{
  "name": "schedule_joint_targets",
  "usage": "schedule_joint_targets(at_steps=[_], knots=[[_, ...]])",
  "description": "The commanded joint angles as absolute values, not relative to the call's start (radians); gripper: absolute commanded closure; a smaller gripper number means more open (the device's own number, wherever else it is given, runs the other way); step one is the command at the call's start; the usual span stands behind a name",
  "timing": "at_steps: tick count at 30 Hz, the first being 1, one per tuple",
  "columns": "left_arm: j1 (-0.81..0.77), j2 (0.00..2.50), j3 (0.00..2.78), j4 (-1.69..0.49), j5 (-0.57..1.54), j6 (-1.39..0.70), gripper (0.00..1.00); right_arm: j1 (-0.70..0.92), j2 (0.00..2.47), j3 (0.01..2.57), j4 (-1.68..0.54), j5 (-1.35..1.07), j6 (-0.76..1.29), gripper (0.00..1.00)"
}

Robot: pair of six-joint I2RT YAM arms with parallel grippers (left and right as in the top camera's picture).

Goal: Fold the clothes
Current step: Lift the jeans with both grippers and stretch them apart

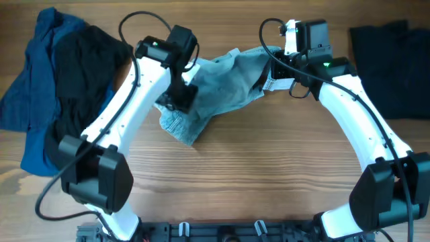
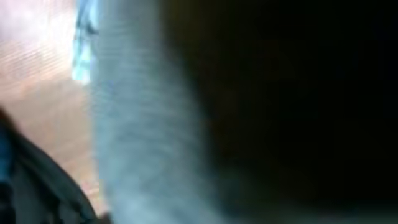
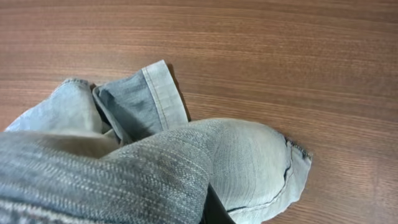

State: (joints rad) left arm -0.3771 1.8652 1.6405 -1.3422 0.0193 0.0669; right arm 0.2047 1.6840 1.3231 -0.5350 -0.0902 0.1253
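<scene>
Denim shorts (image 1: 225,84) lie just toward 12 o'clock from the middle of the table (image 1: 269,168), strung between your two arms and rumpled, with no clean fold in them yet. You are early in the job, by the look of it: the dark garment (image 1: 390,64) out at 2 o'clock lies flat and squared, so it reads as done, while the black garment (image 1: 84,74) and the royal-blue garment (image 1: 37,47) sit heaped together at 10 o'clock, waiting their turn. The long axis of the shorts runs from about 8 o'clock up to 2 o'clock, the wider bunched end at 8 o'clock under your left tool (image 1: 180,99) and the narrower end at 2 o'clock at your right tool (image 1: 277,70). Your right wrist view shows a cuffed hem (image 3: 163,87) turned up toward 12 o'clock, but you cannot tell for sure which end is the waist. Your right tool is closed and seems to pinch the denim, which rises right up to its camera. Your left tool sits on the cloth, yet its own view is a pale blur, so whether it is wide, narrow or gripping you cannot tell
</scene>
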Motion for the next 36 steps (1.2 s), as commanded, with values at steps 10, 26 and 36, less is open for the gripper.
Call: schedule_joint_targets(at_steps=[10,26,36], knots=[[-0.279,1.862,1.829,-1.343,-0.054,0.072,0.96,0.158,1.475,1.467,-0.635,-0.113,0.085,0.96],[-0.369,1.628,2.406,-1.325,-0.054,0.060,0.96,0.153,1.132,1.769,-0.884,0.149,0.016,0.96],[-0.538,1.423,2.424,-1.272,-0.054,0.060,0.96,0.153,0.961,1.823,-0.966,0.184,-0.001,0.96]])
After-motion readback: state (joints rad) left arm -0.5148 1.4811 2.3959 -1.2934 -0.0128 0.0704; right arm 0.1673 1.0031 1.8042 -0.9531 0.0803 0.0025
